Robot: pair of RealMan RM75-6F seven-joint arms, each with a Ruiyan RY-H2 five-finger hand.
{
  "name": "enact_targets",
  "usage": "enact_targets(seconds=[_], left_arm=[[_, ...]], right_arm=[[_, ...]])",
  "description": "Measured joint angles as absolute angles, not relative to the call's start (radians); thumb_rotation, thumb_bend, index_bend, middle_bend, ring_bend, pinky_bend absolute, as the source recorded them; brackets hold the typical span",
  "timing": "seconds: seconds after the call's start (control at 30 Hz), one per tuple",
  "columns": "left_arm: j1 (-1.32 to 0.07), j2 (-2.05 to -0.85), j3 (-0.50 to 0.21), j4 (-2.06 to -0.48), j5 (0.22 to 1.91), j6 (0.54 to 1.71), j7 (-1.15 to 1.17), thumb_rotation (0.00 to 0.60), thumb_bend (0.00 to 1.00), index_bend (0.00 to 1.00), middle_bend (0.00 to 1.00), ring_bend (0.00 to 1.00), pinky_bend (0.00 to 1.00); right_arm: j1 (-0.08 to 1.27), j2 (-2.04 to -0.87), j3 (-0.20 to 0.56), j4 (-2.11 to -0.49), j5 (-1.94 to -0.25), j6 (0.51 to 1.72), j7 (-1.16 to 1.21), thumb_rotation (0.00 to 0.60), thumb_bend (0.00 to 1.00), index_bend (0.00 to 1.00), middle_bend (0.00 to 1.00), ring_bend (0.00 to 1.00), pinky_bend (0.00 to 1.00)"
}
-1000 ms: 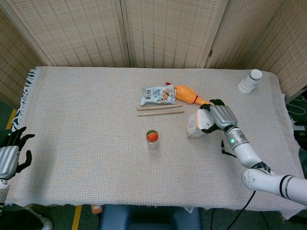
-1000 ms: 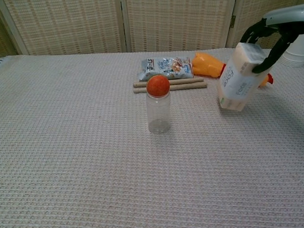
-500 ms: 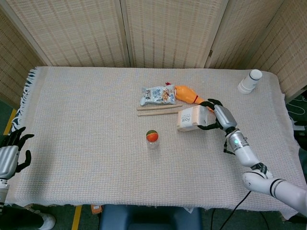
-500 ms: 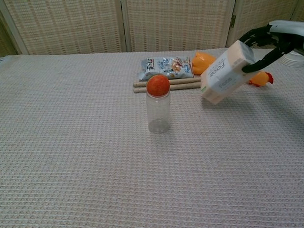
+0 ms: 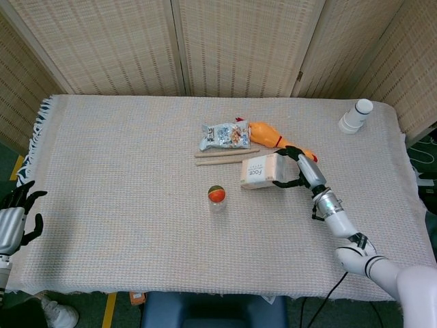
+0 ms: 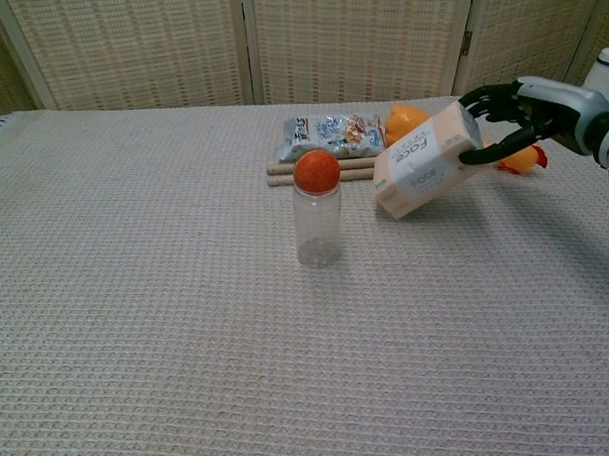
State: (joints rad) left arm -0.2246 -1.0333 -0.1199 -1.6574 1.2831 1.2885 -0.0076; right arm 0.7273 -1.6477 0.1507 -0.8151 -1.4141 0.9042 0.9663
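My right hand (image 5: 298, 166) (image 6: 510, 109) grips one end of a white box (image 5: 260, 171) (image 6: 425, 161) printed "Face", holding it tilted above the cloth. The box hangs just right of a clear bottle (image 6: 317, 223) topped with an orange-red ball (image 5: 216, 194) (image 6: 317, 172). Behind the box lie two wooden sticks (image 5: 225, 156) (image 6: 332, 169), a snack packet (image 5: 224, 135) (image 6: 329, 134) and an orange toy (image 5: 268, 134) (image 6: 409, 119), partly hidden in the chest view. My left hand (image 5: 13, 220) hangs off the table's left front edge, fingers spread, holding nothing.
A white cup stack (image 5: 356, 115) stands at the far right corner, its edge showing as a white cup (image 6: 607, 69) in the chest view. A woven cloth (image 5: 123, 171) covers the table. Wicker screens (image 5: 239, 41) close the back.
My right hand has carried the box leftward toward the bottle and tipped it further onto its side. The left hand has barely moved.
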Motion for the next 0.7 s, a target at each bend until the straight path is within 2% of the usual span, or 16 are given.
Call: enact_targets(seconds=[0.37, 0.53, 0.7], left_arm=[[-0.226, -1.033, -0.117, -1.662, 1.286, 1.284, -0.002, 0.600, 0.63, 0.22, 0.00, 0.00, 0.11], [-0.226, -1.033, -0.116, -1.666, 1.288, 1.286, 0.003, 0.600, 0.63, 0.22, 0.00, 0.00, 0.11], [-0.228, -1.035, -0.116, -1.665, 1.287, 1.283, 0.005, 0.600, 0.63, 0.22, 0.00, 0.00, 0.11]], right_arm=[[0.718, -1.623, 0.126, -0.815, -1.431, 0.886, 0.913, 0.600, 0.30, 0.43, 0.41, 0.19, 0.00], [0.719, -1.575, 0.114, -0.865, -1.428, 0.840, 0.846, 0.600, 0.30, 0.36, 0.40, 0.19, 0.00], [0.728, -1.521, 0.102, -0.931, -1.414, 0.764, 0.778, 0.600, 0.30, 0.27, 0.31, 0.10, 0.00]])
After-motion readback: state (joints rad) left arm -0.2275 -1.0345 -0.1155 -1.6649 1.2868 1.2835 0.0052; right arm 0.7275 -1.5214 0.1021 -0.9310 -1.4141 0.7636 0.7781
